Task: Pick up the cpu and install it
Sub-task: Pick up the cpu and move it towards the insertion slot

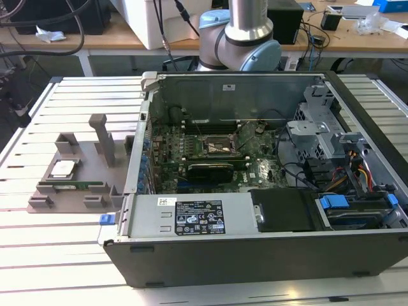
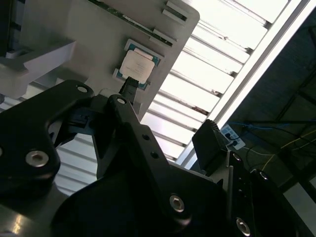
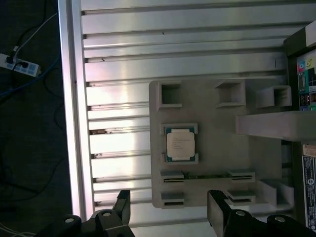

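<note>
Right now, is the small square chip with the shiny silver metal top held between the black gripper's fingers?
No, the cpu lies in its recess on the grey holder, apart from the open gripper.

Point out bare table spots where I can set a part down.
In the exterior view, bare slats lie on the table in front of the grey tray, beside the computer case, and behind the tray. Crowded: the tray, holding the cpu, and the case interior.
</note>
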